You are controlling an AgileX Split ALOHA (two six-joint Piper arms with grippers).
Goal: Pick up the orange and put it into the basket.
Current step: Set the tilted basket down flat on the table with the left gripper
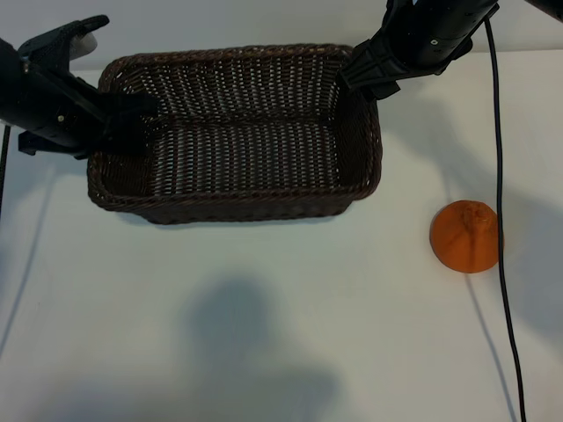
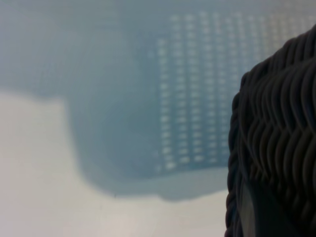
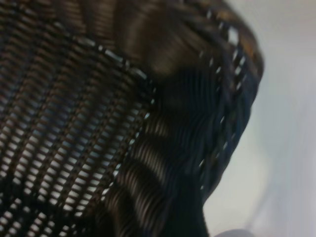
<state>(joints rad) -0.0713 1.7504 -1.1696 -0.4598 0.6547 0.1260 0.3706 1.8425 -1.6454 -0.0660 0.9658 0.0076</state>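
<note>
The orange (image 1: 464,236) lies on the white table to the right of the basket, untouched, with its puckered end up. The dark brown wicker basket (image 1: 237,207) is held up off the table at the middle back with nothing inside. My left gripper (image 1: 130,116) is at the basket's left wall, shut on its braided rim; the left wrist view shows that rim (image 2: 276,128) close up against one finger (image 2: 256,212). My right gripper (image 1: 359,77) hangs open over the basket's far right corner, well away from the orange. The right wrist view is filled by that corner of the basket (image 3: 163,163).
A black cable (image 1: 503,264) hangs from the right arm and runs down the table just right of the orange. A person's shadow (image 1: 246,352) falls on the bare white table in front of the basket.
</note>
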